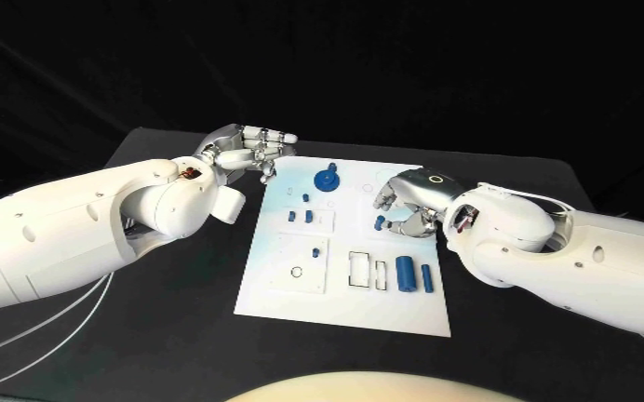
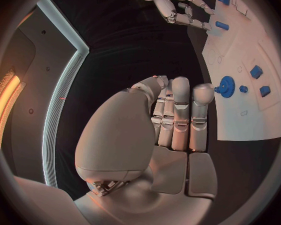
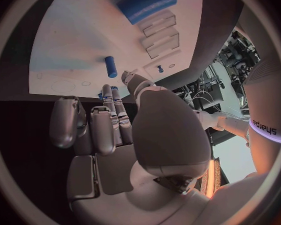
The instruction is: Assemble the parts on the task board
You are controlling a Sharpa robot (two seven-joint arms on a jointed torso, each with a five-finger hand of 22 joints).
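Two glossy white rounded arms end in silver jointed hands: left hand [image 1: 249,152], right hand [image 1: 409,200]; thin white cables trail beside the left arm [image 1: 81,225].

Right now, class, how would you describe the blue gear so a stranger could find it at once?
Start at the white task board in the middle of the black table. Go to its far edge, near the left hand. The blue gear is the round toothed piece there; its neighbours are small plain blocks.

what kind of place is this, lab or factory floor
Most likely a robotics lab test bench: a black-draped table bears a white task board of small blue parts such as a gear, with the left hand and right hand over it.
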